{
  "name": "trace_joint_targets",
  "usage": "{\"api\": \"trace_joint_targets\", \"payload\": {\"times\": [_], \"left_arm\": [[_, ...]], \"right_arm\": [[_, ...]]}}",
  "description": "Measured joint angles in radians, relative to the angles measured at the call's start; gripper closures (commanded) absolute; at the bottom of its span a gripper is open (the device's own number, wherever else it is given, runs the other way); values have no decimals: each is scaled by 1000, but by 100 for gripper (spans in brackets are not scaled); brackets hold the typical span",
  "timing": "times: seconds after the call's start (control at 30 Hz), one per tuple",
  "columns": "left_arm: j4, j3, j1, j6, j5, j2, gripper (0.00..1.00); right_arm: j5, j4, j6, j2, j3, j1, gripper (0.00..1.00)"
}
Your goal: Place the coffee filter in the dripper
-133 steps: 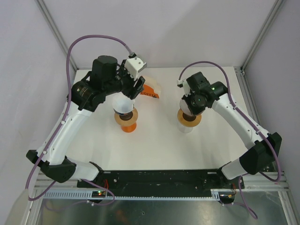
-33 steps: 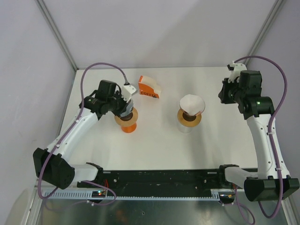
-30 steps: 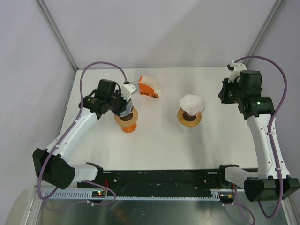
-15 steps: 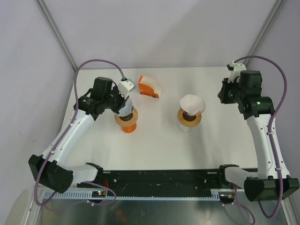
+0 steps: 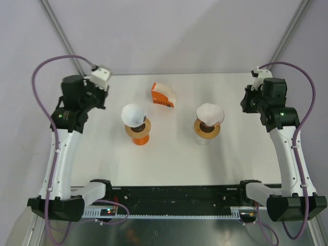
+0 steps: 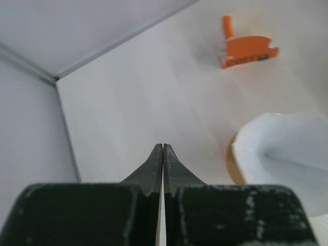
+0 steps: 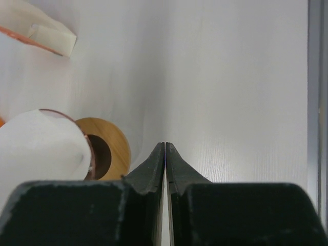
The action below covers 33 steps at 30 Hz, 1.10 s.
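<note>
A white paper coffee filter (image 5: 134,113) sat cone-down in the orange dripper (image 5: 138,136) left of centre on the white desk (image 5: 174,159). A second white filter (image 5: 210,112) rested in the wooden-ringed dripper (image 5: 206,131) to its right, with part of that ring showing beside the paper. An orange-and-white filter box (image 5: 163,95) lay on the far side, between the two drippers. The left hand (image 6: 163,149) hung over the desk's far left corner, well apart from the orange dripper, its fingers pressed together and holding nothing. The right hand (image 7: 165,147) hovered near the desk's right edge, clear of the wooden-ringed dripper, likewise closed and empty.
</note>
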State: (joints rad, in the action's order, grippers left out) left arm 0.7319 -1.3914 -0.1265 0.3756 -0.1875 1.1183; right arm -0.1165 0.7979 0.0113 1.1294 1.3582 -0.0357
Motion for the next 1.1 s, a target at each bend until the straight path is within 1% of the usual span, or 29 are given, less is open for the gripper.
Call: {"api": "trace_joint_targets", "payload": {"times": [0.1, 0.13, 0.17, 0.2, 0.27, 0.33, 0.43, 0.47, 0.5, 0.6, 0.67, 0.77, 0.97, 1.1], "left_arm": [[-58, 10, 136, -25, -35, -21, 99], [-84, 28, 163, -34, -40, -29, 98], [-114, 59, 175, -41, -45, -39, 95], [-151, 105, 215, -50, -48, -54, 91], [-210, 210, 254, -66, -53, -82, 77], [-259, 314, 287, -84, -56, -105, 61], [-325, 433, 331, -107, -61, -116, 43], [-354, 470, 343, -116, -61, -118, 35], [-376, 499, 352, -124, -60, -119, 29], [-488, 611, 377, -159, -48, -120, 11], [-565, 684, 385, -183, -31, -121, 5], [-690, 789, 387, -222, 3, -121, 1], [-983, 976, 388, -351, 112, -119, 0], [-1120, 1053, 389, -406, 106, -97, 0]], "right_arm": [[46, -59, -24, -29, -61, 13, 91], [64, -79, -35, -44, -90, 16, 90], [80, -98, -42, -57, -118, 20, 89], [101, -137, -53, -80, -168, 29, 88], [132, -182, -69, -116, -240, 45, 85], [166, -230, -85, -152, -320, 61, 77], [208, -311, -94, -200, -431, 80, 58], [219, -341, -94, -213, -468, 86, 53], [225, -366, -97, -224, -497, 89, 49], [241, -444, -102, -250, -589, 99, 44], [245, -497, -107, -264, -641, 102, 42], [249, -563, -113, -288, -706, 103, 41], [247, -711, -121, -326, -817, 104, 41], [235, -813, -135, -338, -896, 104, 41]]}}
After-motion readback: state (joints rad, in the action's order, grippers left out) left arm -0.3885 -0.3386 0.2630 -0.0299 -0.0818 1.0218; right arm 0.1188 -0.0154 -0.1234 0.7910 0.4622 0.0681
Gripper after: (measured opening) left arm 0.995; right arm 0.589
